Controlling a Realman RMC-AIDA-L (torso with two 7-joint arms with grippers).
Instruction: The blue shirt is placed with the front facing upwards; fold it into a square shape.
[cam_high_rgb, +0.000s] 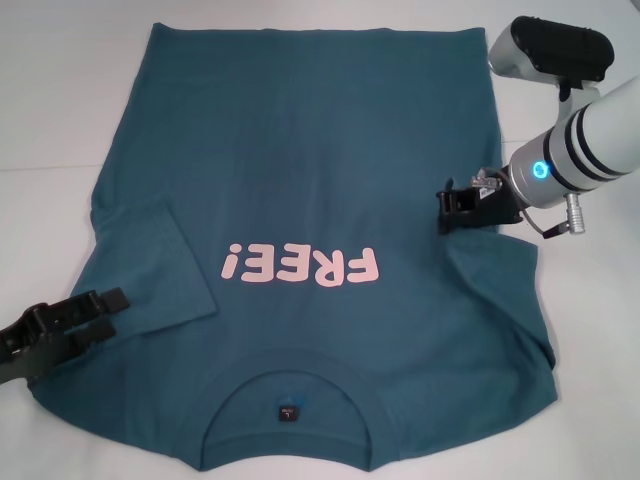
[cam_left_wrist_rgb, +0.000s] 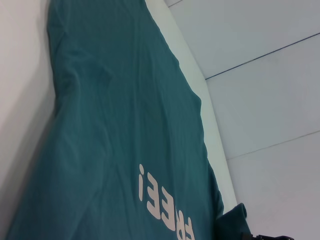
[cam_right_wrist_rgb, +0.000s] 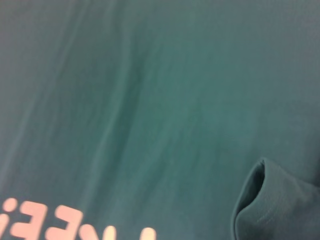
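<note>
One blue shirt (cam_high_rgb: 320, 200) spread front-up on the white table (cam_high_rgb: 60, 100), collar (cam_high_rgb: 288, 398) at the near edge and hem at the far edge, with one pink "FREE!" print (cam_high_rgb: 302, 267) across the chest and one small dark label (cam_high_rgb: 288, 411) inside the collar; left sleeve (cam_high_rgb: 150, 262) folded in over the body, right sleeve (cam_high_rgb: 497, 262) bunched up. Two grippers in sight: left gripper (cam_high_rgb: 108, 312) low at the shirt's near left edge, fingers slightly parted and holding nothing; right gripper (cam_high_rgb: 447, 208) over the bunched right sleeve, open or closed impossible to tell.
</note>
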